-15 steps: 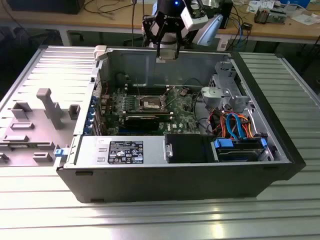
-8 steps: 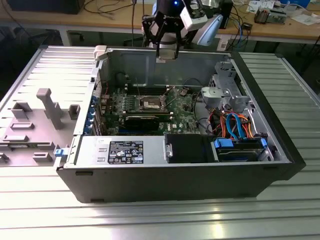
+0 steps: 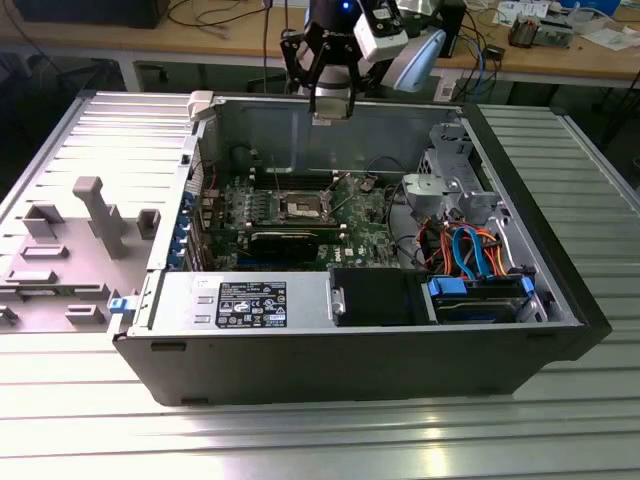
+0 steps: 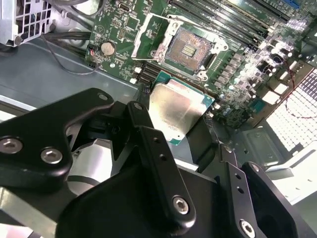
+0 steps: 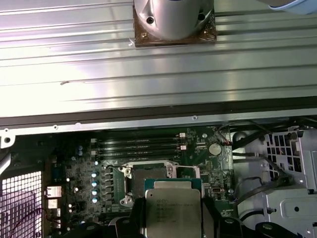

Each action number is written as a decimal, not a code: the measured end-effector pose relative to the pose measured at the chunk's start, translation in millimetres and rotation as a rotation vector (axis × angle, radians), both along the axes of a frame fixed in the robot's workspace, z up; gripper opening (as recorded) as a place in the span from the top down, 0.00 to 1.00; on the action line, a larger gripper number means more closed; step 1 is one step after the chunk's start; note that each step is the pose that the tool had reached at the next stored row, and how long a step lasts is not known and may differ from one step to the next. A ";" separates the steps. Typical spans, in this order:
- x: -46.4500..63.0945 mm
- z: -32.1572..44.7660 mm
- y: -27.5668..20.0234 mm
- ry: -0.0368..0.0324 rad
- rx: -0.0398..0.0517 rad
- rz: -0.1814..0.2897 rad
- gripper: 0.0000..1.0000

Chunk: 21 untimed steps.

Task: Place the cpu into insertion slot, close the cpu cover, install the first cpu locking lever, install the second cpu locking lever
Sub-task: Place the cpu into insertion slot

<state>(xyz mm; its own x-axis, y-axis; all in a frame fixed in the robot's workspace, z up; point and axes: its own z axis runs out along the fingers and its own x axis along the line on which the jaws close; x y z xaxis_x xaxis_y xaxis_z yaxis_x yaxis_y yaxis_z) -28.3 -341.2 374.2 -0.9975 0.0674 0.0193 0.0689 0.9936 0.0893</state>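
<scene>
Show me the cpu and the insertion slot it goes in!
cpu [image 4: 178,113]: second wrist view, middle of its silvery top.
insertion slot [image 4: 189,49]: second wrist view, its dark centre.

Silvery square cpu [image 4: 178,111] held above the uncovered insertion slot [image 4: 190,47].

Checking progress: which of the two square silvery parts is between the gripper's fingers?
The cpu, with the solid metal top; the insertion slot has a dark, empty centre.

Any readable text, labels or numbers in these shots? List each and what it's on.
Nothing can be read.
The sticker on the grey box: print too small.
The cpu top: faint printed lines, blurred.
The circuit board: tiny white markings, unreadable.
</scene>
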 end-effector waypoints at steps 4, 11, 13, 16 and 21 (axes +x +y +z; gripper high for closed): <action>-0.7 -0.1 0.0 0.0000 0.0000 -0.026 0.45; -2.5 -0.5 0.0 0.0000 0.0000 -0.081 0.45; -3.7 -0.5 0.0 0.0000 0.0000 -0.097 0.45; -4.1 -0.5 0.0 0.0000 0.0000 -0.105 0.45; -4.2 -0.5 0.0 0.0000 0.0000 -0.106 0.45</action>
